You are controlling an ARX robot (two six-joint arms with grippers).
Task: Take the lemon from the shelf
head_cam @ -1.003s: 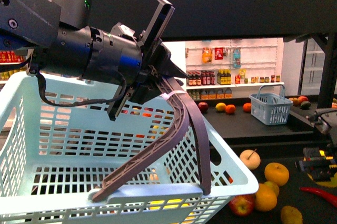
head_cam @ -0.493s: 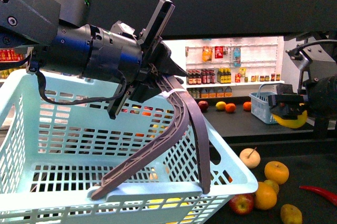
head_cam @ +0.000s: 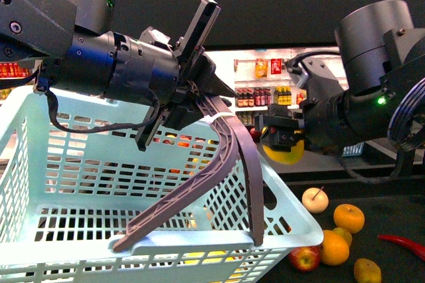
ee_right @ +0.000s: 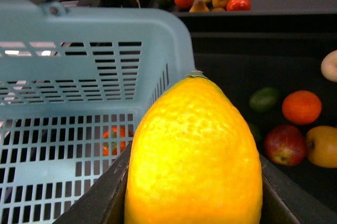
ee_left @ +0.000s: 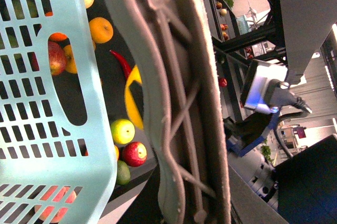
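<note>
Front view: the left arm stretches across from the upper left, with the left tool clamped on the handle of the pale blue basket. The right arm bends in from the right. The right tool grips the lemon just right of the basket, above the shelf.
Left wrist view: the handle fills the frame.
Right wrist view: the lemon is squeezed between dark pads.

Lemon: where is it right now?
Front view, right of centre: the lemon is held in the right gripper, in mid-air just beyond the pale blue basket's right rim, above the shelf.
</note>
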